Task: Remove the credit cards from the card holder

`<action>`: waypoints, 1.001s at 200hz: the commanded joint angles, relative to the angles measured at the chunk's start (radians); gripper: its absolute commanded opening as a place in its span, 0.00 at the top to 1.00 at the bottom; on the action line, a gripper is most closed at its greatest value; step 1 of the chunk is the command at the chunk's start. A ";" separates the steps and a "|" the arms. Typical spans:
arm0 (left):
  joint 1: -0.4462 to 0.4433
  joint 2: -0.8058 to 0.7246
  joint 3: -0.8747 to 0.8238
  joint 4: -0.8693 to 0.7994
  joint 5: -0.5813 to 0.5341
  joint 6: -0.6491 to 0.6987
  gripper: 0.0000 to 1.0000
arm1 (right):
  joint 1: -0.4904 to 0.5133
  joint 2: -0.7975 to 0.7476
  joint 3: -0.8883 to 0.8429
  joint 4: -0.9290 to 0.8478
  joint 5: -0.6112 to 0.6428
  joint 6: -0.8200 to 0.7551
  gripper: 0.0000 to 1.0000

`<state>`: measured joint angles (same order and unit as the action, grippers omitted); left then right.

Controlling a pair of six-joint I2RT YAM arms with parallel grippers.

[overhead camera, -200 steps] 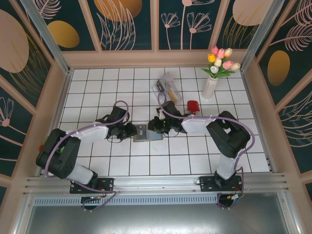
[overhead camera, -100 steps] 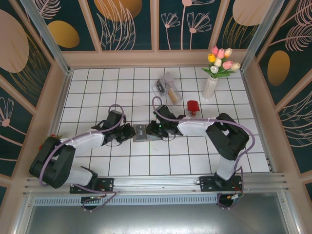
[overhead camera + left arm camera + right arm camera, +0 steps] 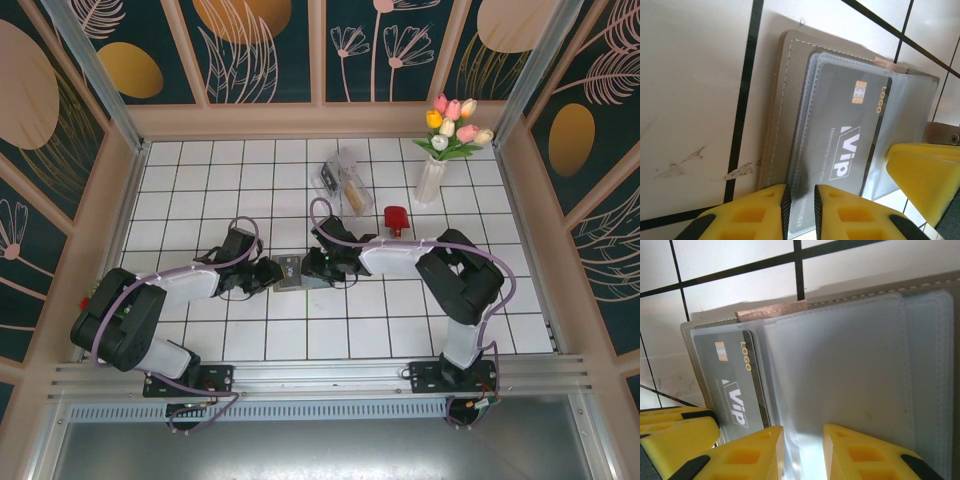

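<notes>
The card holder lies open and flat on the tiles, grey-brown with clear sleeves. A grey VIP credit card sticks partway out of the left sleeve and also shows in the right wrist view. My left gripper is low at the holder's left edge. Its jaws stand a narrow gap apart over the card's end and the sleeve's edge. My right gripper is on the holder's right side, open, with its tips over the empty clear sleeve.
A clear plastic box lies behind the holder. A small red object sits to its right, and a white vase of tulips stands at the back right. Tall walls stand on three sides of the tiled floor.
The right gripper has opened a little wider over the holder. The left gripper has stayed at the holder's rim while its elbow swung out and back.
</notes>
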<state>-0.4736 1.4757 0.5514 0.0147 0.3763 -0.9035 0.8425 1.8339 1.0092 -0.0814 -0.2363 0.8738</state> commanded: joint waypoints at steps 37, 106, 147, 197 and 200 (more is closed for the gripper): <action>-0.004 0.010 0.008 -0.013 0.015 -0.002 0.76 | -0.002 0.049 0.011 -0.047 -0.013 -0.004 0.71; -0.005 -0.035 0.019 0.050 0.111 0.016 0.79 | -0.004 0.057 0.008 -0.050 -0.023 -0.009 0.72; -0.005 -0.049 0.020 0.035 0.114 0.035 0.79 | -0.008 0.050 0.003 -0.043 -0.023 -0.007 0.72; -0.005 -0.049 0.063 -0.120 -0.020 0.092 0.81 | -0.019 0.029 -0.015 -0.030 -0.020 0.003 0.76; -0.004 -0.048 0.069 -0.141 -0.042 0.098 0.81 | -0.019 0.026 -0.015 -0.032 -0.017 0.002 0.77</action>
<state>-0.4736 1.4406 0.5625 0.0017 0.4507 -0.8715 0.8322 1.8507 1.0191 -0.0822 -0.2638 0.8711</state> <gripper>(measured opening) 0.189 0.249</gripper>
